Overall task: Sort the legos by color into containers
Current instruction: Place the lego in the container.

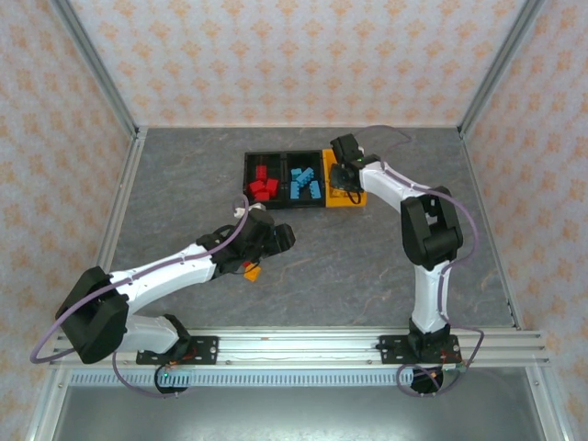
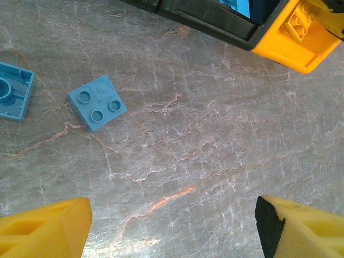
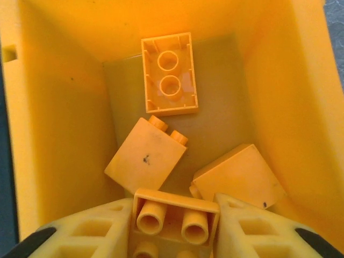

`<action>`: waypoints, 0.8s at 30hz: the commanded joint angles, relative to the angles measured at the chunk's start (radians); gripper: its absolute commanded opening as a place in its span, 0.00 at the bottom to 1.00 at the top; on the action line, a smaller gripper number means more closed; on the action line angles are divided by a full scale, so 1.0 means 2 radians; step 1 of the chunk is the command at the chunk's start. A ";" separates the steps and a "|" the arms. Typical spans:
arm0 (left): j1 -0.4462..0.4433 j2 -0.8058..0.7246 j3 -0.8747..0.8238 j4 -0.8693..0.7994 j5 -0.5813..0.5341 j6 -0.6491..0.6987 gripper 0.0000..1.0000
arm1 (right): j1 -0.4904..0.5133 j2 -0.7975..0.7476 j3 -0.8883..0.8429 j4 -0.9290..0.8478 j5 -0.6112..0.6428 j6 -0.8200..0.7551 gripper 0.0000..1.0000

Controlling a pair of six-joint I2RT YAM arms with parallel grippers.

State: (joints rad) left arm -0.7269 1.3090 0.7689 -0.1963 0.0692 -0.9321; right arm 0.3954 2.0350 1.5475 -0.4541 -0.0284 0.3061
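My right gripper hangs inside the orange-yellow container, opening around an orange-yellow lego turned underside up. Three more orange-yellow legos lie on the bin floor, one upside down. From above, the right gripper is over the orange-yellow container. Beside it, one black container holds red legos and the other holds blue legos. My left gripper stands open above bare table. Two blue legos lie ahead of it on the left, one studs up, one upside down.
The left arm stretches low across the table's left half, with a small orange piece showing beneath it. The black bin's wall and the orange-yellow bin's corner cross the top right of the left wrist view.
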 commanded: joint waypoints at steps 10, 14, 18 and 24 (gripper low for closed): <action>-0.001 -0.022 0.002 -0.019 -0.027 0.012 0.82 | -0.002 -0.057 0.011 0.004 0.003 -0.001 0.60; 0.015 -0.049 0.001 -0.039 -0.035 0.024 0.82 | 0.002 -0.118 -0.021 0.015 -0.021 -0.001 0.60; 0.044 -0.070 0.005 -0.074 -0.035 0.046 0.83 | 0.009 -0.187 -0.080 0.032 -0.069 -0.005 0.60; 0.081 -0.070 0.029 -0.129 -0.044 0.090 0.83 | 0.029 -0.285 -0.198 0.062 -0.132 -0.011 0.62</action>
State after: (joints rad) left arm -0.5880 1.1713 0.7807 -0.3580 0.0170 -0.8242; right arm 0.4309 1.5166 1.2442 -0.3515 -0.2073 0.3004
